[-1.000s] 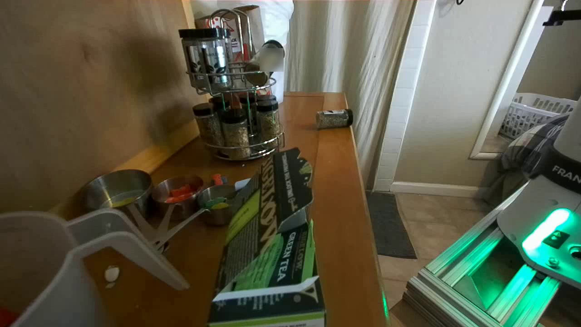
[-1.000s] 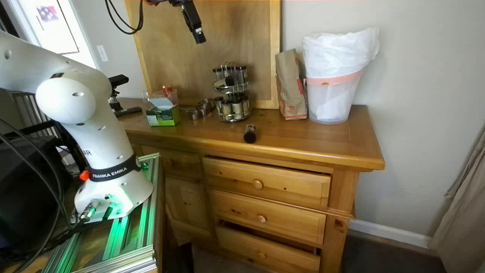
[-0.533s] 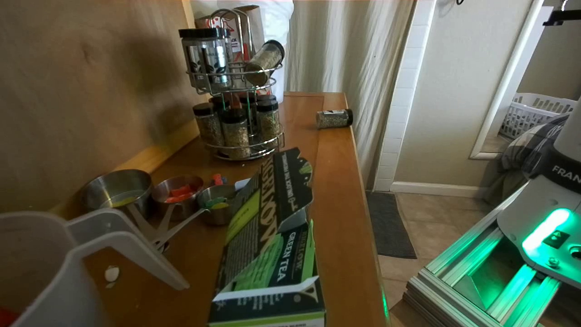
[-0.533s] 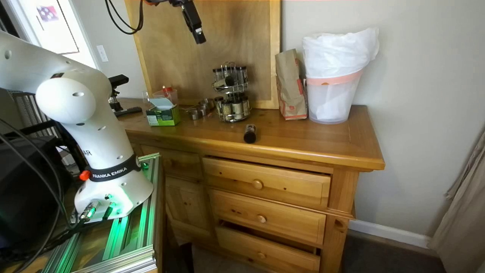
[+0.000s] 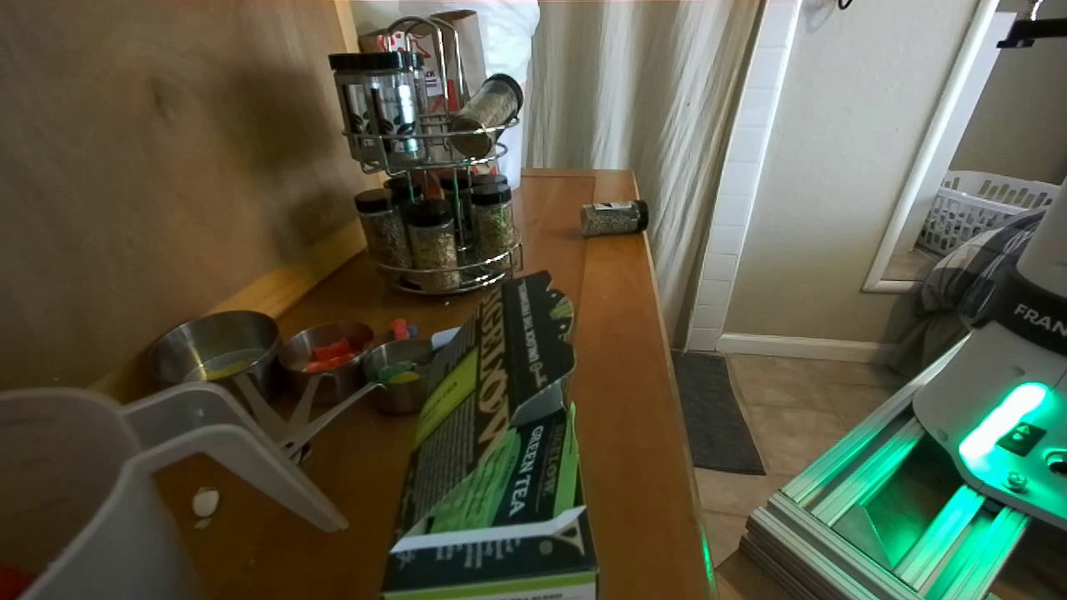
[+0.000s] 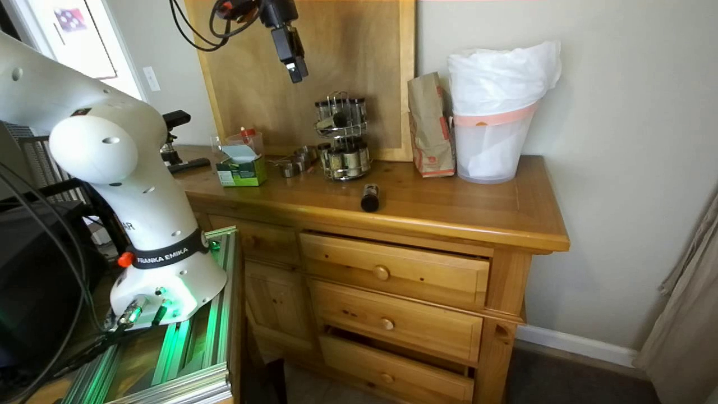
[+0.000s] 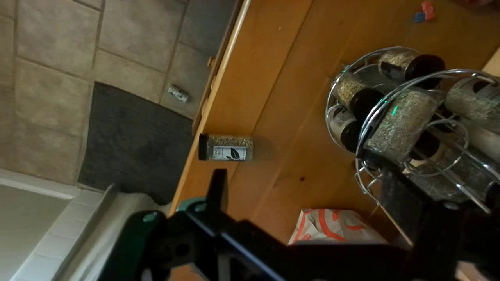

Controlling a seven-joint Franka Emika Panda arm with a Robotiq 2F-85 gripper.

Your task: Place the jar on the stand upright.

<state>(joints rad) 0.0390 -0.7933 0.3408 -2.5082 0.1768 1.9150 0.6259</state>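
A clear jar (image 5: 613, 218) with a black cap lies on its side near the dresser's front edge; it also shows in an exterior view (image 6: 370, 198) and the wrist view (image 7: 230, 148). The two-tier wire stand (image 5: 433, 290) stands behind it, also in an exterior view (image 6: 342, 133) and the wrist view (image 7: 371, 117). A second jar (image 5: 488, 108) leans tilted in its upper tier, cap outward, also in the wrist view (image 7: 404, 125). Other jars stand upright in both tiers. My gripper (image 6: 296, 74) is high above the dresser, its fingers apart and empty in the wrist view (image 7: 308, 183).
A green tea box (image 5: 500, 467), metal measuring cups (image 5: 217, 354) and a plastic pitcher (image 5: 67, 492) share the dresser. A paper bag (image 6: 432, 129) and a lined bin (image 6: 493, 146) stand beyond the stand. A wooden panel (image 6: 359, 67) rises behind.
In an exterior view, my gripper has come down slightly and turned a little, with the arm shifting. The jars and the stand have not moved.
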